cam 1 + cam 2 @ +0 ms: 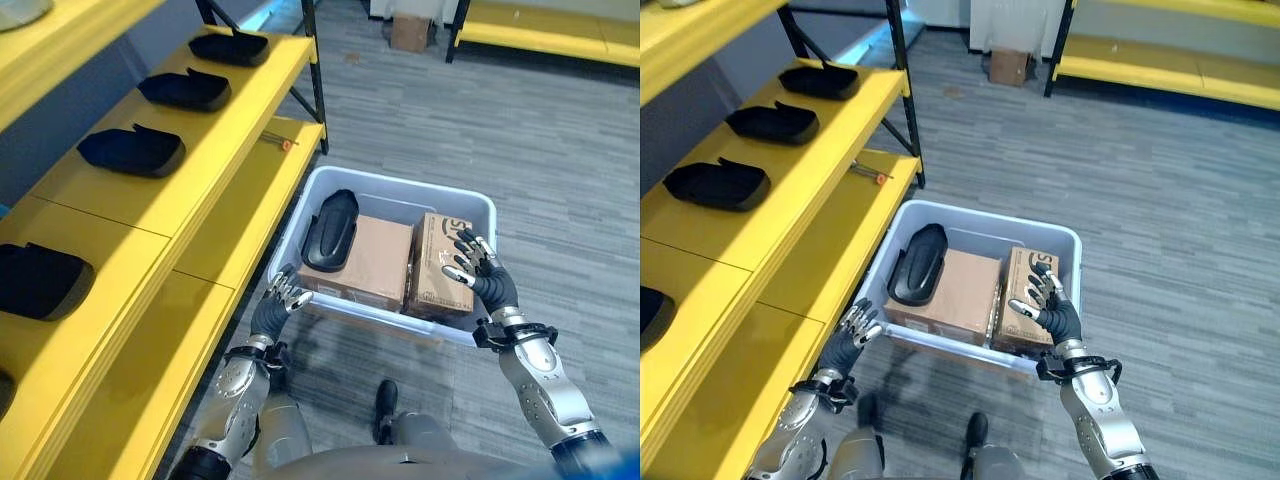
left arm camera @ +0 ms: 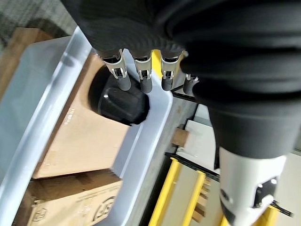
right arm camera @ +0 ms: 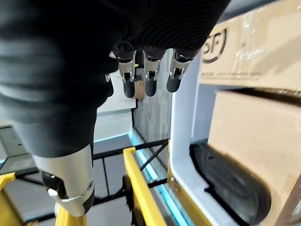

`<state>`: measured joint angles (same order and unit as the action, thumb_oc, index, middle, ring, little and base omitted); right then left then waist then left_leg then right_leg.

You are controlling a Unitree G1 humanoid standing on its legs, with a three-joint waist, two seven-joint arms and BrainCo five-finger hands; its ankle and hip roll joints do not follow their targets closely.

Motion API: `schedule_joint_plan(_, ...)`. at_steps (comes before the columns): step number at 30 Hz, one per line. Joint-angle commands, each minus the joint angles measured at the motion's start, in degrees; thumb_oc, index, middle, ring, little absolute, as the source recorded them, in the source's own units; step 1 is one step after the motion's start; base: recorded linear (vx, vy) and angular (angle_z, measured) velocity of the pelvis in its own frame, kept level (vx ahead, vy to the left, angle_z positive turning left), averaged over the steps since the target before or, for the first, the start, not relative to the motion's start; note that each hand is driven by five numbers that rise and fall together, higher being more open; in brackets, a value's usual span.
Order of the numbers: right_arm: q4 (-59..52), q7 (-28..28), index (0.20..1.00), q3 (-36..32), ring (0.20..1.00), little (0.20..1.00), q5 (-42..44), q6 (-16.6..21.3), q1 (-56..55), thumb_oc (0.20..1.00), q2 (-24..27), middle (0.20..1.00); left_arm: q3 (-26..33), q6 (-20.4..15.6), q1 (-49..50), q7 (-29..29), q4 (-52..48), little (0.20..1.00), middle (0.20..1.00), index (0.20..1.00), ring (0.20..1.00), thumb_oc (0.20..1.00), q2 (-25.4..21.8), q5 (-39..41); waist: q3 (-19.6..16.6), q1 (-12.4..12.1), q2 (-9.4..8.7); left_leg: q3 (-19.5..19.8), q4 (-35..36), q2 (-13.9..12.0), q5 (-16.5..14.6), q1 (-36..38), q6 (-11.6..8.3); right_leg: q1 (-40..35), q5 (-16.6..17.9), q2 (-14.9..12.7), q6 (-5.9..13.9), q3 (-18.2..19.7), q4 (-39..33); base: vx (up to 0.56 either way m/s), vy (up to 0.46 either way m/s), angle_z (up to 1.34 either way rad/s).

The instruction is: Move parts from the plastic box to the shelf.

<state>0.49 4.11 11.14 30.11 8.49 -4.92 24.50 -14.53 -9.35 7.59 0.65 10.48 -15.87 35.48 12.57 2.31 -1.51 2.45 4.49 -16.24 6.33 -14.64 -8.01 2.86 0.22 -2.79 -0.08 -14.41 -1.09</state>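
A: Where is the black part [image 1: 330,229] seen?
B: It lies in the plastic box [image 1: 467,206] raised off the floor, resting on a cardboard carton [image 1: 372,262] beside the yellow shelf [image 1: 190,180].
A: And the hands?
B: The left hand [image 1: 282,296] and right hand [image 1: 474,262] are open and moving at the box's left and right sides, nothing grasped.

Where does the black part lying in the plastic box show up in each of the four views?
Left eye view: black part at the box's rear left, lying partly on a cardboard carton.
Right eye view: same spot, just left of centre.
Left wrist view: rounded dark end just past the left robot hand's fingertips.
Right wrist view: lower right, below the carton.
Shared landmark: the plastic box's pale rim.
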Motion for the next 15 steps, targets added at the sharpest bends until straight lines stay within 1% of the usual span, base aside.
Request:
schedule_joint_plan(1,-3.1,0.7,1.000,-0.7,1.000,1.000,-0.6,3.8,2.1,1.000,1.5,1.000,1.9,-4.0,0.0,0.9,-5.2,1.000,1.000,1.000,1.000,1.000,-2.1,0.4,-1.6,-0.8,-0.32,-1.6,-0.2,2.3,7.8,3.5,-0.02,-0.8,2.9,-5.4,6.81,4.8,-0.2,0.14,0.226,-0.71)
schedule_joint_plan(2,-2.6,-0.1,1.000,-0.9,1.000,1.000,0.3,3.7,1.7,1.000,1.0,1.000,2.3,-4.3,0.3,0.3,-5.0,1.000,1.000,1.000,1.000,1.000,-1.9,-0.1,-2.2,-1.0,0.87,-3.6,0.1,2.4,6.2,5.4,-0.06,-1.9,3.0,-6.4,8.19,5.9,-1.1,0.21,0.316,-0.55)
schedule_joint_plan(3,-2.7,-0.7,1.000,-0.7,1.000,1.000,0.3,3.3,1.3,1.000,0.7,1.000,2.8,-4.2,0.8,-0.1,-5.0,1.000,1.000,1.000,1.000,1.000,-2.1,-0.2,-2.8,-0.9,1.17,-4.7,0.4,2.5,5.7,6.2,-0.34,-2.3,3.5,-6.7,8.13,6.7,-1.7,0.36,0.551,-0.37)
schedule_joint_plan(4,-2.8,-0.9,1.000,-0.2,1.000,1.000,0.8,3.0,1.2,1.000,-0.2,1.000,3.2,-4.5,0.6,0.2,-5.6,1.000,1.000,1.000,1.000,1.000,-2.5,0.2,-3.1,-1.2,0.92,-6.4,-1.4,3.8,4.2,6.8,0.52,-3.0,4.5,-8.9,9.19,7.5,-2.4,0.22,0.328,-0.58)
schedule_joint_plan(5,-2.8,-0.9,1.000,-0.2,1.000,1.000,0.8,3.0,1.2,1.000,-0.2,1.000,3.2,-4.5,0.6,0.2,-5.6,1.000,1.000,1.000,1.000,1.000,-2.6,0.2,-3.1,-1.3,0.80,-6.5,-1.5,3.9,4.0,6.9,0.57,-3.0,4.5,-9.1,9.25,7.6,-2.4,0.26,0.454,-0.80)
schedule_joint_plan(6,-2.9,-1.4,1.000,0.2,1.000,1.000,1.0,2.5,1.0,1.000,-1.2,1.000,3.8,-4.7,-0.2,0.4,-6.0,1.000,1.000,1.000,1.000,1.000,-3.5,0.1,-3.0,-1.2,0.04,-8.6,-3.1,5.6,2.1,6.9,1.81,-3.0,5.4,-11.5,10.46,8.7,-2.1,0.14,0.300,-0.80)
schedule_joint_plan(9,-2.6,-1.4,1.000,2.2,1.000,1.000,1.7,1.9,2.6,1.000,-2.6,1.000,4.1,-5.3,-2.0,1.9,-5.5,1.000,1.000,1.000,1.000,1.000,-4.5,-0.4,-2.5,-1.3,-1.57,-11.5,-6.5,7.3,-0.7,5.8,3.31,-1.4,7.7,-14.5,12.21,10.0,-2.0,0.10,0.275,-0.47)
schedule_joint_plan(12,-3.0,-1.7,1.000,2.6,1.000,1.000,1.9,1.5,3.1,1.000,-2.9,1.000,4.4,-5.4,-3.1,2.9,-5.6,1.000,1.000,1.000,1.000,1.000,-4.9,-0.8,-2.3,-1.4,-2.92,-13.2,-8.9,8.0,-2.3,4.5,3.80,0.0,9.7,-15.8,13.11,10.1,-2.2,0.04,0.120,-0.34)
schedule_joint_plan(15,-2.5,-1.3,1.000,2.9,1.000,1.000,1.7,1.2,3.9,1.000,-2.8,1.000,4.4,-5.4,-4.0,3.6,-5.3,1.000,1.000,1.000,1.000,1.000,-4.7,-0.9,-2.2,-1.4,-3.72,-13.9,-10.0,8.7,-3.4,3.6,4.33,1.1,11.1,-16.5,13.58,10.3,-2.1,0.05,0.079,-0.01)
